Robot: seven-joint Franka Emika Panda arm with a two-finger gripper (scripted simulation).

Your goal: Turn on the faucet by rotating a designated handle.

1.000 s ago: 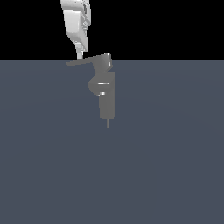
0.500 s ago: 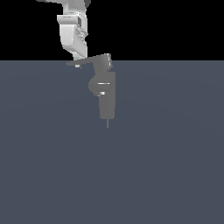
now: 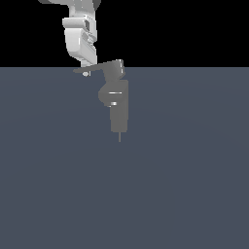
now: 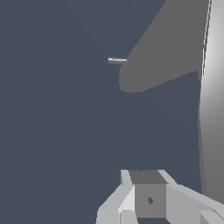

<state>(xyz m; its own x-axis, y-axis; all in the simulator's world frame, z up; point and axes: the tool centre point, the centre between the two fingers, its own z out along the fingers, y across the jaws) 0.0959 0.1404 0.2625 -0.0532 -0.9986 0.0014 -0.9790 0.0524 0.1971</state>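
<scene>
Because the handle sticks out sideways from the top of the faucet, the fingers sit at its thin tip to push it around. I cannot tell if they are open.
</scene>
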